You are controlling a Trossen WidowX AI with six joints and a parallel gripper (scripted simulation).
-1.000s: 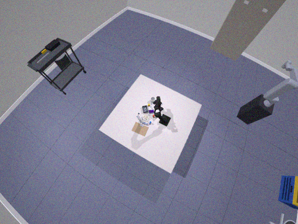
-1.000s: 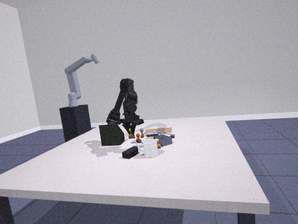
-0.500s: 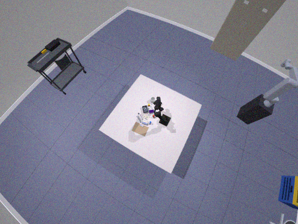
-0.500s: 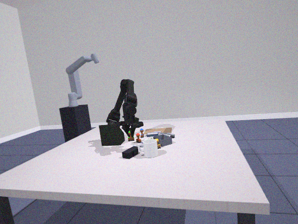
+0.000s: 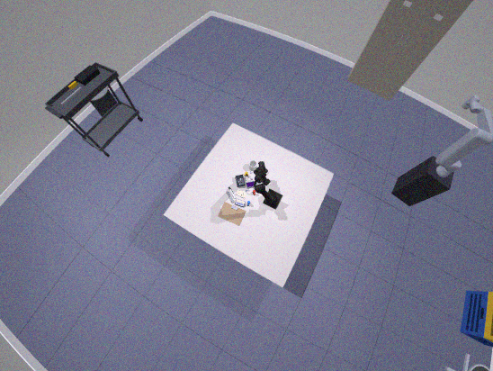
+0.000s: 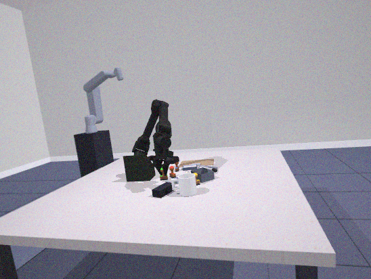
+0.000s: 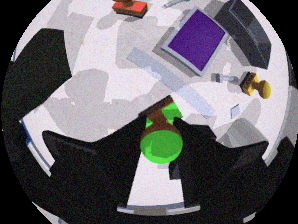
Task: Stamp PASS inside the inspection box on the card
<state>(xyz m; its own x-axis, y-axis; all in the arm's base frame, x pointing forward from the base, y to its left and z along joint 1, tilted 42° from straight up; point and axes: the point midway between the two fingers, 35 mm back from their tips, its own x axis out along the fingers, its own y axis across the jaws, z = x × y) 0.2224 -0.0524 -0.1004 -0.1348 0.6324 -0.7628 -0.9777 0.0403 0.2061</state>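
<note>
My gripper (image 6: pixel 163 171) (image 7: pixel 160 120) is shut on the stamp with the green knob (image 6: pixel 162 168) (image 7: pixel 161 146). The stamp is upright, with its brown base low at the table; whether it touches is not clear. Its printing face is hidden. The purple ink pad (image 5: pixel 250 184) (image 7: pixel 196 40) lies in its pale frame, up and to the right of the stamp in the wrist view, apart from it. The card (image 5: pixel 241 194) lies on the table beyond the pad in the top view, small, and any print on it cannot be made out.
A red stamp (image 5: pixel 254 192) (image 6: pixel 172 171) (image 7: pixel 131 7), a blue stamp (image 5: pixel 248 203), a yellow stamp (image 7: pixel 257 86), a dark tray (image 5: pixel 240 181) (image 7: pixel 247 32), a pale clear strip (image 7: pixel 170 82), a white mug (image 5: pixel 253 165) (image 6: pixel 187 185), a black block (image 6: pixel 162 189) and a brown board (image 5: pixel 232 214) stand around.
</note>
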